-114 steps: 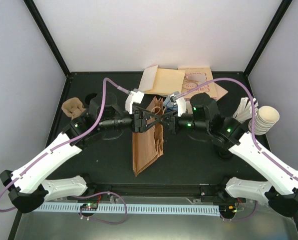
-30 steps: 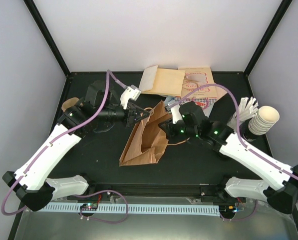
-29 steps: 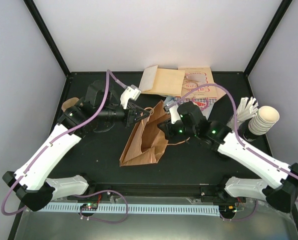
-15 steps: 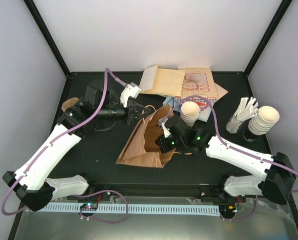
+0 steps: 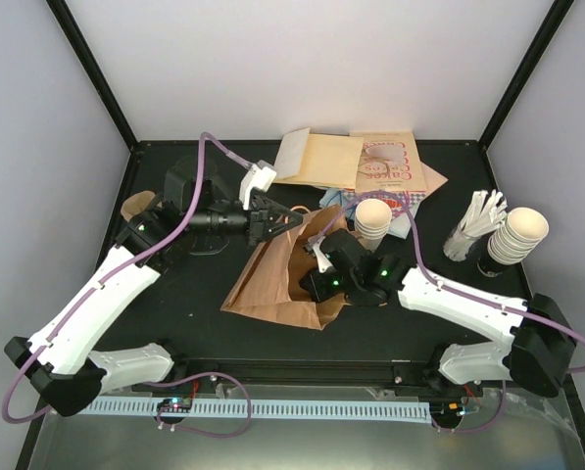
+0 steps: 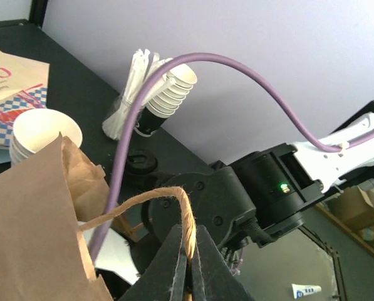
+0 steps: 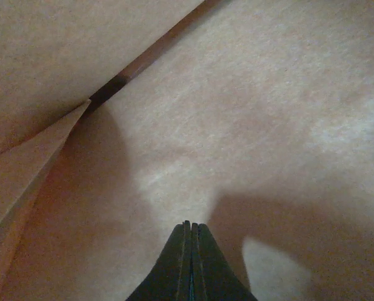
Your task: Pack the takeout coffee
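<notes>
A brown paper bag (image 5: 263, 289) lies mid-table with its mouth spread open toward the right. My left gripper (image 5: 272, 215) is shut on the bag's twine handle (image 6: 143, 202) and holds it up; in the left wrist view the cord runs between the closed fingers (image 6: 177, 257) of that gripper (image 6: 188, 237), above the bag's edge (image 6: 30, 238). My right gripper (image 5: 310, 284) is inside the bag's mouth. In the right wrist view it (image 7: 188, 224) is shut and empty, facing the bag's inner paper wall (image 7: 249, 94). The takeout coffee is not in view.
A nested stack of cream cups (image 5: 373, 220) stands just behind the bag. Another cup stack (image 5: 520, 233) and a bundle of white stirrers (image 5: 478, 220) stand at the right edge. Flat paper bags (image 5: 321, 157) and printed paper (image 5: 390, 164) lie at the back. A brown cup carrier (image 5: 140, 208) sits far left.
My right arm came down and pushed its shut gripper into the bag's mouth. The bag has spread wider. The left gripper took hold of the handle.
</notes>
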Robot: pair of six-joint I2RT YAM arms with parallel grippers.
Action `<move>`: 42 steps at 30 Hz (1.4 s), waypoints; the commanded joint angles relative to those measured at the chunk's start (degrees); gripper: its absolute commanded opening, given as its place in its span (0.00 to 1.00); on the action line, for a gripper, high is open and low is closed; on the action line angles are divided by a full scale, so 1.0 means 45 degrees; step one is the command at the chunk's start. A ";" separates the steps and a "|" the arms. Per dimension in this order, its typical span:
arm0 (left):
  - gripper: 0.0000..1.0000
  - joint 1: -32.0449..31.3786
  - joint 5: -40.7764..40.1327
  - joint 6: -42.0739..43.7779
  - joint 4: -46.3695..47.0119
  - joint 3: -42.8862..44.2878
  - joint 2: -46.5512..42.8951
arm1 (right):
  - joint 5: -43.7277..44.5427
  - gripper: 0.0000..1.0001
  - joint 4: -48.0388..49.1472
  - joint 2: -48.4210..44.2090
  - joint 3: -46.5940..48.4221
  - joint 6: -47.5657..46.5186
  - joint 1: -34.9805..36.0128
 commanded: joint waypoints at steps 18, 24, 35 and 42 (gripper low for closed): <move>0.01 -0.0670 0.2142 -0.1294 0.3298 -0.0558 -0.0457 | -0.0082 0.01 0.1211 0.1533 0.1603 0.4988 0.0082; 0.02 -0.0667 0.1940 -0.1078 0.3362 -0.0042 -0.0521 | 0.0217 0.01 -0.0377 0.2293 0.2414 0.5184 0.0113; 0.01 -0.0665 0.1049 0.0028 0.2059 0.1448 -0.0307 | 0.2182 0.01 -0.2231 0.2374 0.2349 0.5540 0.0135; 0.01 -0.0657 0.0782 0.0414 0.1352 0.2138 -0.0238 | 0.3116 0.01 -0.2739 0.2416 0.2330 0.5566 0.0135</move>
